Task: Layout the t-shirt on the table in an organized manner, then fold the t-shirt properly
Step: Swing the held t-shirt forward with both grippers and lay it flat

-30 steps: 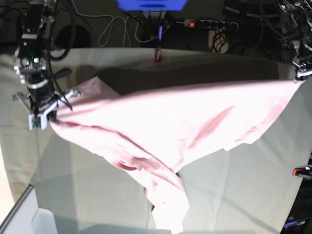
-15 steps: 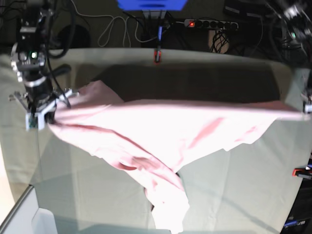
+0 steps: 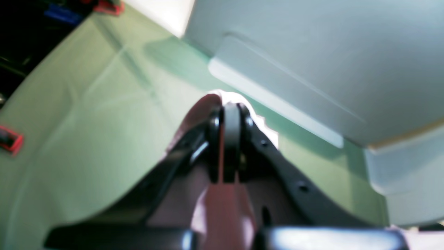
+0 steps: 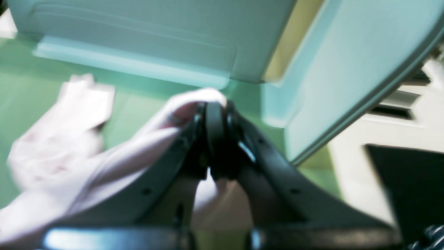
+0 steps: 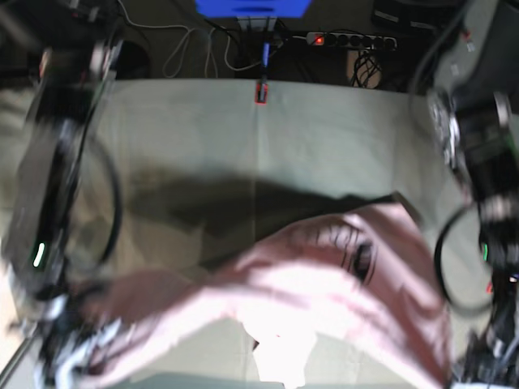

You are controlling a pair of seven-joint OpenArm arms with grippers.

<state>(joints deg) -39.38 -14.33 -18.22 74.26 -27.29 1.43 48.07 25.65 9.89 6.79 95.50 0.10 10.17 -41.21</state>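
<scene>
The pale pink t-shirt [image 5: 324,284] hangs stretched across the near half of the table [image 5: 186,138], with black lettering [image 5: 350,247] showing on its upper right part. My right gripper [image 5: 71,356], at the base view's lower left, is shut on one end of the shirt. In the right wrist view the gripper [image 4: 215,107] pinches pink fabric [image 4: 69,139]. My left gripper [image 5: 474,369], at the lower right, is shut on the other end. In the left wrist view the gripper [image 3: 229,114] clamps pink cloth [image 3: 225,208]. The base view is motion-blurred.
A red clamp [image 5: 261,91] sits at the table's far edge and another [image 5: 491,285] at the right edge. Cables and a power strip [image 5: 349,39] lie beyond. A pale grey box wall [image 3: 312,52] stands close ahead of the left gripper, and one [image 4: 138,34] ahead of the right.
Both arms have swept fast from the far sides toward the near edge, carrying the shirt. The shirt has swung nearer and slightly up, and its lettering now shows.
</scene>
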